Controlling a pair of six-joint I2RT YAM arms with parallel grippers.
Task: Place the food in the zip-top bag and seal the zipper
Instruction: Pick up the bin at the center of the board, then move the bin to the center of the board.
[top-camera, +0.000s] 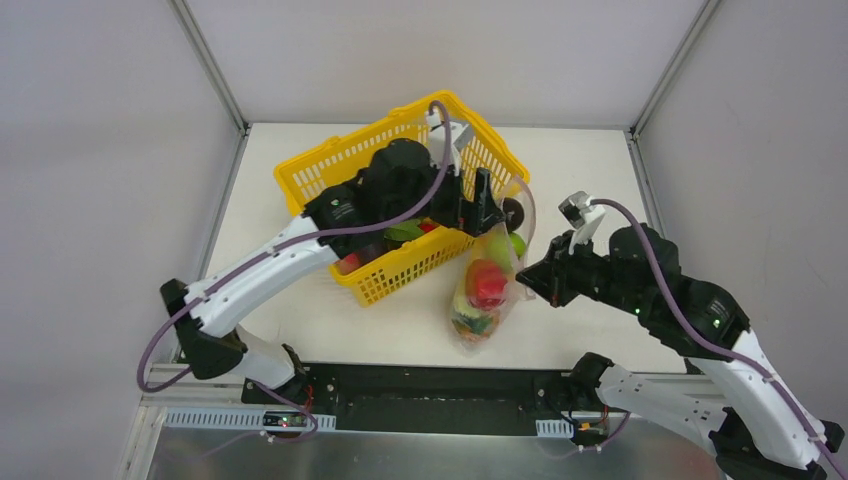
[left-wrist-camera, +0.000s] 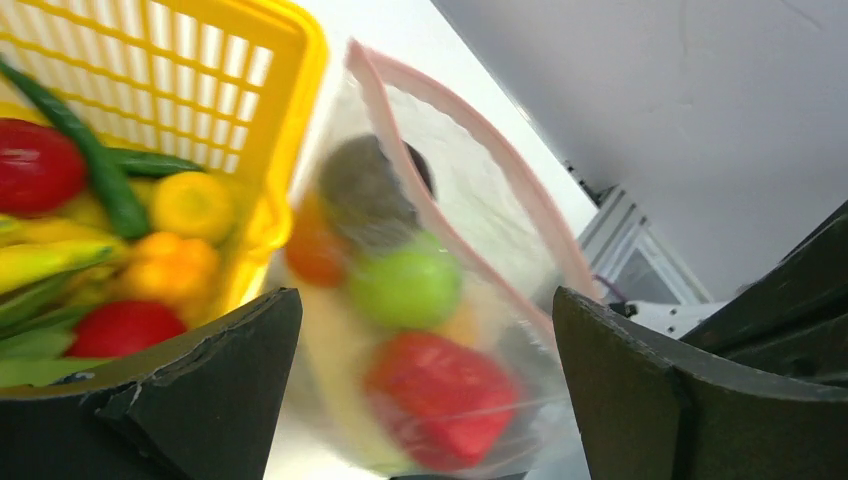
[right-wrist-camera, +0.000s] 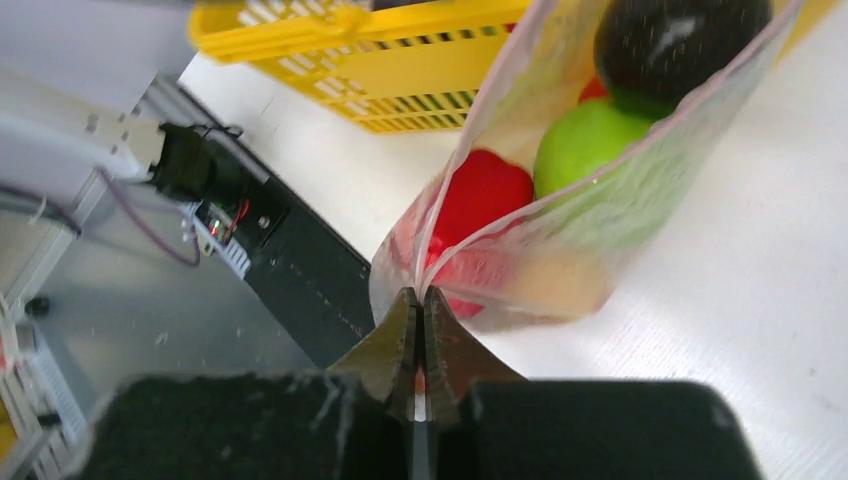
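Note:
The clear zip-top bag (top-camera: 478, 318) stands on the table right of the basket, its mouth open. Inside it are a red bell pepper, a green apple (left-wrist-camera: 405, 287), a dark avocado (right-wrist-camera: 675, 40) and orange pieces. The pinkish zipper (left-wrist-camera: 540, 200) runs round the open mouth. My right gripper (right-wrist-camera: 420, 297) is shut on the bag's edge at one end of the zipper (right-wrist-camera: 470, 130); it also shows in the top view (top-camera: 530, 282). My left gripper (top-camera: 470, 205) is open and empty just above the bag's mouth, the bag showing between its fingers (left-wrist-camera: 240, 370).
The yellow lattice basket (top-camera: 330, 160) stands at the back centre, under my left arm, and holds more toy food: a red tomato (left-wrist-camera: 35, 165), green beans, yellow and orange pieces (left-wrist-camera: 190, 205). The black front rail (right-wrist-camera: 290, 270) lies close to the bag.

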